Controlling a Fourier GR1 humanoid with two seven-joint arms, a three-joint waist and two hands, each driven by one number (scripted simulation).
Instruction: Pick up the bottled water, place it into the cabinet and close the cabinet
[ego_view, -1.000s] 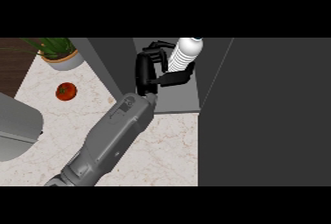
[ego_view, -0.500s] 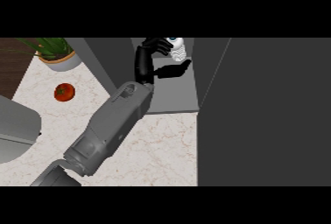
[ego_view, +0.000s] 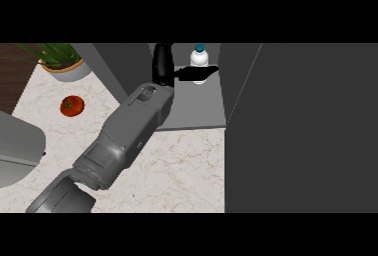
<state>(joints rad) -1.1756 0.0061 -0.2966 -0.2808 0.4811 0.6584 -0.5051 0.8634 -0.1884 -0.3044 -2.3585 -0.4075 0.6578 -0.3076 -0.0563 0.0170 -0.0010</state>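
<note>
The bottled water (ego_view: 198, 56), white with a blue cap, stands upright at the back of the open cabinet's grey shelf (ego_view: 198, 107). My left hand (ego_view: 164, 70) is inside the cabinet just to the left of the bottle. Its fingers point straight toward the back, and its thumb stretches to the right across the front of the bottle's base. The hand is open and no fingers wrap the bottle. My grey left forearm (ego_view: 129, 135) runs up from the lower left. My right hand shows nowhere.
The dark cabinet door (ego_view: 310, 125) stands open and fills the right half of the view. On the marble counter (ego_view: 184, 170) lie a red tomato (ego_view: 71, 106) and a potted plant (ego_view: 63, 65) at the far left. A grey rounded object (ego_view: 15, 150) sits at the left edge.
The hand, curled round the tilted bottle a second ago, has opened. The bottle now stands upright deeper in the cabinet, and the hand sits to its left.
</note>
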